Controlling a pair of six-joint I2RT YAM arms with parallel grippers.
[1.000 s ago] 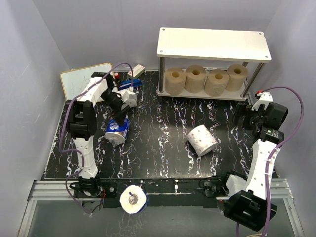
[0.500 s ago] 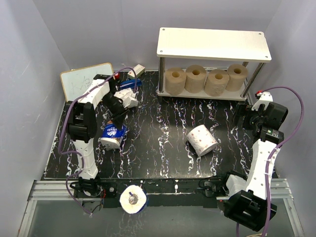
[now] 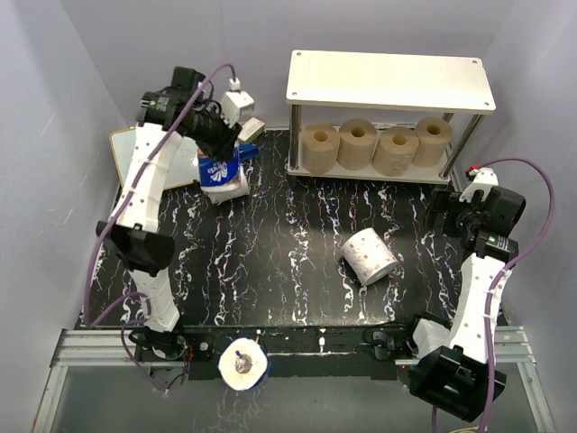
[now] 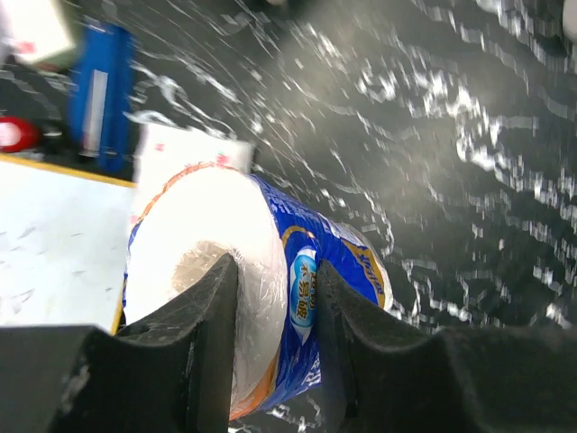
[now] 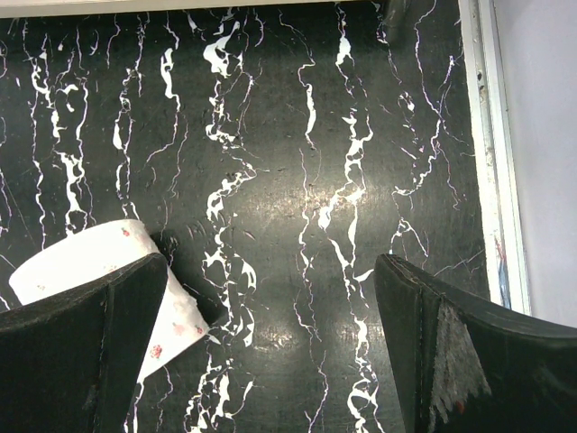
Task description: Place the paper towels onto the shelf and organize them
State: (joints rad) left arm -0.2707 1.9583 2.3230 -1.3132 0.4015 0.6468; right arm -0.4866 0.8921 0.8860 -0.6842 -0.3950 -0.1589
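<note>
Four tan rolls (image 3: 374, 144) are packing the shelf's (image 3: 390, 81) lower board side to side; its top board is lying open from above. A white roll (image 3: 368, 255) is sitting mid-worktop (image 3: 288, 225), and a whiteboard (image 4: 50, 244) is crowding the back-left corner.

Soft, even light is filling the scene; the glossy bench (image 5: 306, 198) is glaring faintly near its right edge, and the left wrist view is blurring with motion.

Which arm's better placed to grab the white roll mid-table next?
Right. The right gripper is open and empty, with the white roll beside one finger in its wrist view. The left gripper is shut on the blue-wrapped roll.
</note>
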